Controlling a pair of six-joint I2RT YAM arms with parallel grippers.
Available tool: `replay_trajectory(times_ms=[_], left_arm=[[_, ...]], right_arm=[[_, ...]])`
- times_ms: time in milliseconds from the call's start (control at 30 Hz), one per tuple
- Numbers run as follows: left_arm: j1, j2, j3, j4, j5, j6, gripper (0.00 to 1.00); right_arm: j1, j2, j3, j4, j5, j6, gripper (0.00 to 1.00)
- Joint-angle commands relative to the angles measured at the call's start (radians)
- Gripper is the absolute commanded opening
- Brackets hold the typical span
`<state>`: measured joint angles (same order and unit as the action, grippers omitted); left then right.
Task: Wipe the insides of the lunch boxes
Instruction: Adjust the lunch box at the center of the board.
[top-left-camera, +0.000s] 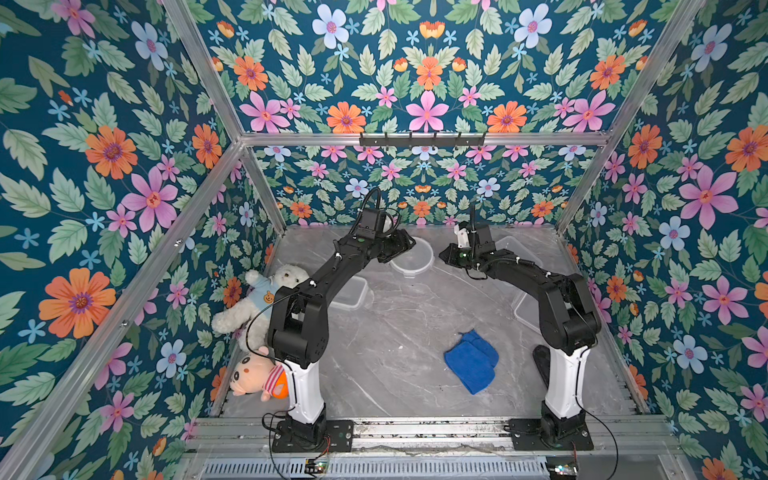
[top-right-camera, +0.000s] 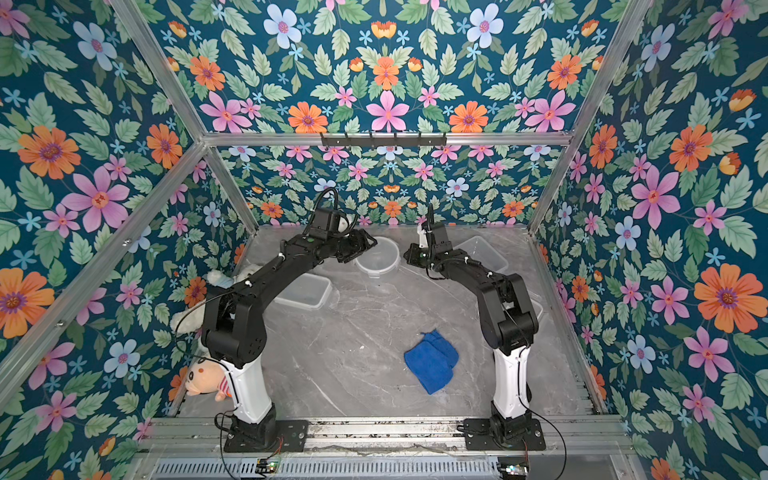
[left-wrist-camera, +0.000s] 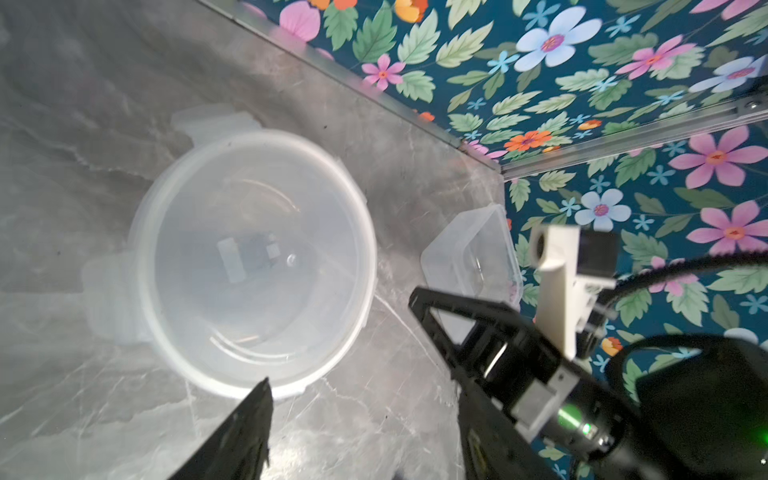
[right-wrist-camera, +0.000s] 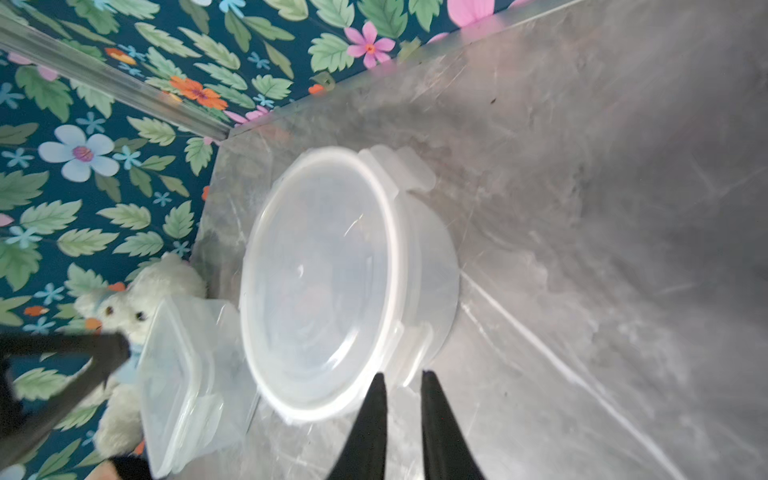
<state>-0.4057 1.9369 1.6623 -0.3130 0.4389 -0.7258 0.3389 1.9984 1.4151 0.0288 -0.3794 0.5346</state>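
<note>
**Inspector:** Right gripper: state of the fingers?

**Assessor:** A narrow gap apart; nothing between them; tips just beside the rim of the round lunch box; contact cannot be confirmed.

**Inspector:** Left gripper?

**Assessor:** Both fingers are clear in the wrist view; jaws spread wide, gripping nothing; it hangs over the rim of the same box.

**Inspector:** Location of the boxes?

**Assessor:** All on the table; round one toward the back, between the two grippers; rectangular lunch box partly under the left arm; square lunch box behind the right arm, near the back corner.

**Inspector:** Cloth?

**Assessor:** Blue cloth lies crumpled toward the front; well apart from both grippers.
</note>
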Motion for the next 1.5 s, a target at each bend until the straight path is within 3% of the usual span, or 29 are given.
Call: replay_trajectory(times_ms=[0,67,267,467,567,733,900,1033,1267,1467], left_arm=[[0.007,0.042,0.040,-0.031,0.002,0.013,0.72],[0.016,0.089,0.092,-0.033,-0.011,0.025,0.71],[0.059,0.285,0.362,-0.103,-0.111,0.088,0.72],[0.076,0.393,0.490,-0.120,-0.172,0.118,0.73],[0.074,0.391,0.426,-0.128,-0.151,0.108,0.72],[0.059,0.269,0.154,-0.036,-0.089,0.076,0.72],[0.036,0.128,-0.044,-0.038,-0.113,0.061,0.71],[0.036,0.056,-0.090,-0.086,-0.153,0.064,0.72],[0.044,0.074,0.121,-0.228,-0.260,0.120,0.72],[0.043,0.217,0.374,-0.261,-0.275,0.111,0.73]], right_arm=[[0.000,-0.037,-0.088,0.151,-0.078,0.085,0.18],[0.005,-0.033,-0.107,0.142,-0.084,0.100,0.10],[0.024,0.032,-0.097,0.147,-0.110,0.132,0.00],[0.058,0.090,0.020,-0.003,0.001,0.091,0.00],[0.058,0.137,0.107,-0.061,0.039,0.075,0.00],[0.058,0.184,0.205,-0.155,0.101,0.041,0.00],[0.058,0.181,0.232,-0.179,0.139,0.020,0.00],[0.048,0.179,0.233,-0.182,0.141,0.018,0.00],[-0.016,0.106,0.104,-0.048,0.072,0.068,0.00],[-0.019,0.222,0.256,-0.079,0.096,0.060,0.00]])
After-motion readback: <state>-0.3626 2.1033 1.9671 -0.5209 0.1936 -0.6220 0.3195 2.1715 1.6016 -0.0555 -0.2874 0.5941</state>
